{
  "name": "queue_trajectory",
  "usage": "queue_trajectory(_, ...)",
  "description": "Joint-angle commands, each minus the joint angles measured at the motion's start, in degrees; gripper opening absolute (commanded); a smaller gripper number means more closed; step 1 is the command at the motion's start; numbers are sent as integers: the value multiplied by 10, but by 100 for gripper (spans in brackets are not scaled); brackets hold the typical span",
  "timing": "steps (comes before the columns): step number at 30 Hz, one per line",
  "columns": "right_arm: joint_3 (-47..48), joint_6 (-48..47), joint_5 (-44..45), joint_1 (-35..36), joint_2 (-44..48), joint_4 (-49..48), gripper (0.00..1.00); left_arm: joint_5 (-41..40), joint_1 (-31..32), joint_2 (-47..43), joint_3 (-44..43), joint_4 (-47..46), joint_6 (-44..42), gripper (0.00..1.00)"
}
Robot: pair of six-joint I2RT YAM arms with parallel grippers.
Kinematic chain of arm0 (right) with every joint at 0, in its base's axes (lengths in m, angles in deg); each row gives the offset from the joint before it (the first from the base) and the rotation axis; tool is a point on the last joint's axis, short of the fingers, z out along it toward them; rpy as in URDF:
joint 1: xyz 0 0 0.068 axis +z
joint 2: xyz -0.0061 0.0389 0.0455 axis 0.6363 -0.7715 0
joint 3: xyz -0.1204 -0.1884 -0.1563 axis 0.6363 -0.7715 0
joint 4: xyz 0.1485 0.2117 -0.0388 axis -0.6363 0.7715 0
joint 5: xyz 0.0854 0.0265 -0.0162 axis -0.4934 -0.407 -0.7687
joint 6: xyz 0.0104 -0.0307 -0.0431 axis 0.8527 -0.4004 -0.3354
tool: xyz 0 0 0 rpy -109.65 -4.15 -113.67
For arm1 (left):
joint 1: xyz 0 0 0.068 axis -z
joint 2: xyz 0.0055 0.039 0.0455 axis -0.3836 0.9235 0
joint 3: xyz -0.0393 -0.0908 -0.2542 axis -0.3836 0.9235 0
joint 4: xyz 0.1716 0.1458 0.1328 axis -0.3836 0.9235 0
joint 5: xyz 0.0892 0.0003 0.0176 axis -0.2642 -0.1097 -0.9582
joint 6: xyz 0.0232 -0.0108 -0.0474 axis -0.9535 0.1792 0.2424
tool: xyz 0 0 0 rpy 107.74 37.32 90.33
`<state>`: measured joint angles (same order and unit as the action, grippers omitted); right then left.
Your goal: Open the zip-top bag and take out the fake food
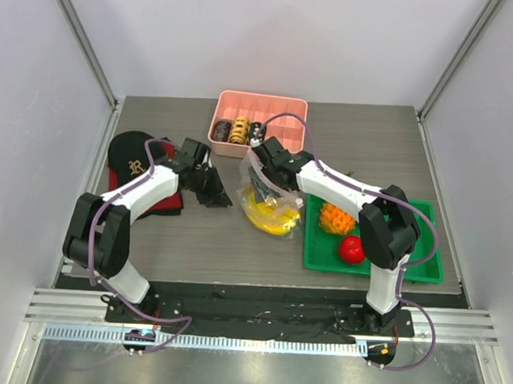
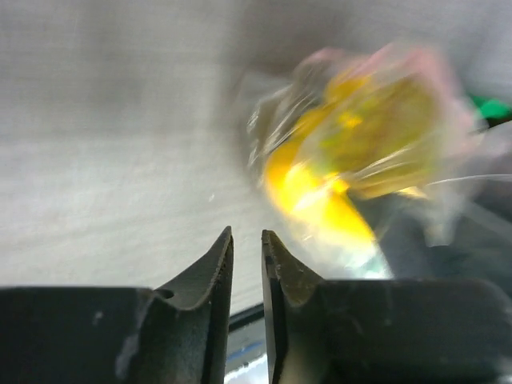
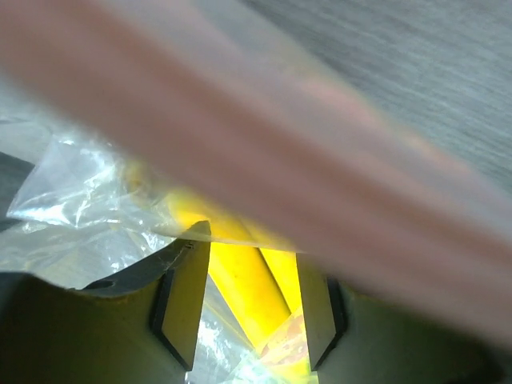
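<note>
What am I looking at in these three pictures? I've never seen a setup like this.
Two robot arms are bolted at a table's near edge. The overhead picture shows both; the other two come from cameras on each wrist. The left gripper is nearly closed and empty. The right gripper is at the clear zip-top bag, fingers apart with the yellow banana between them; whether it grips is unclear. A pineapple and a red fruit lie in the green tray. Behind stands a pink tray with small rings; left lies a black cap.
</note>
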<state>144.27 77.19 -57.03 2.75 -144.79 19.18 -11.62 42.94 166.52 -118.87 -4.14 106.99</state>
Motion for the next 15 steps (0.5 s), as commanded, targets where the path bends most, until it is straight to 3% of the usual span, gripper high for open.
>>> queue_trajectory(1, -9, -21, -65, -2, 38, 8, 52, 35, -2, -4, 64, -34, 46, 18)
queue_trajectory(4, -24, -49, -109, -1, 32, 5, 44, 54, 11, 10, 71, -64, 70, 17)
queue_trajectory(6, -35, -61, -123, -2, 29, 10, 31, 51, 26, 18, 64, -69, 80, 16)
queue_trajectory(10, -59, -62, -150, -1, 37, -1, 29, 53, 74, 51, 70, -109, 127, 15)
queue_trajectory(15, -81, -45, -190, 2, 41, -20, 29, 44, 87, 73, 72, -174, 166, 14)
